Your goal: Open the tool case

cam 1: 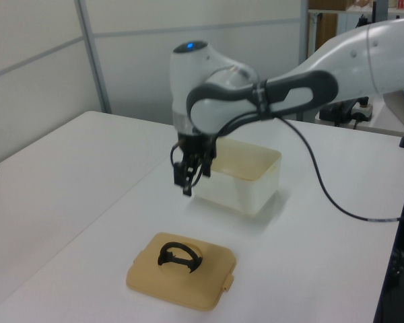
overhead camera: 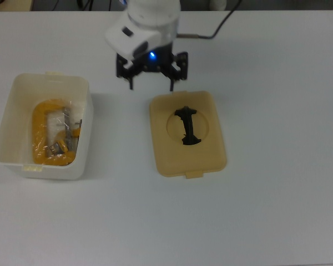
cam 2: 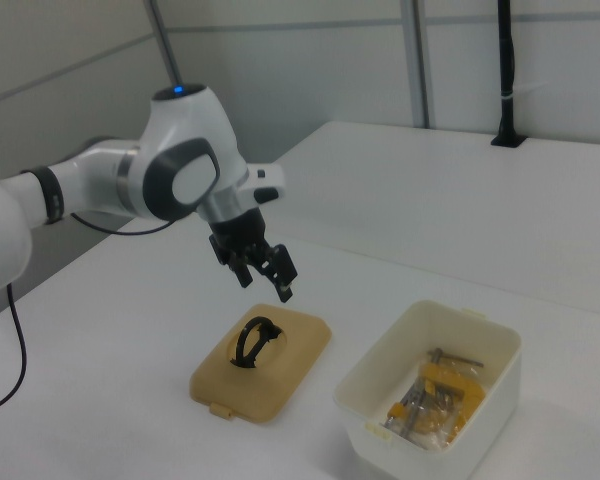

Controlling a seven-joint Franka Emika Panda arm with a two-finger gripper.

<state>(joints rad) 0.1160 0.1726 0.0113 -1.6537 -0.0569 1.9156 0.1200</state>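
Observation:
The tool case is apart in two pieces. Its cream-white tub [overhead camera: 82, 158] [cam 1: 249, 192] [cam 2: 508, 400] stands uncovered at the top view's left, with yellow tools [overhead camera: 49, 133] [cam 2: 430, 395] inside. The tan lid [overhead camera: 211, 158] [cam 1: 188, 286] [cam 2: 285, 370] lies flat on the table at the top view's centre, its black handle [overhead camera: 187, 126] [cam 1: 177, 256] [cam 2: 252, 342] standing up in the round recess. My gripper [overhead camera: 152, 84] [cam 1: 184, 180] [cam 2: 266, 284] hangs open and empty in the air, above the table just past the lid's far edge, touching nothing.
The white table [overhead camera: 277, 221] carries only the tub and the lid. A black cable [cam 1: 337, 202] trails from the arm over the table on the left view's right. Wall panels stand behind the table in the left view and the right view.

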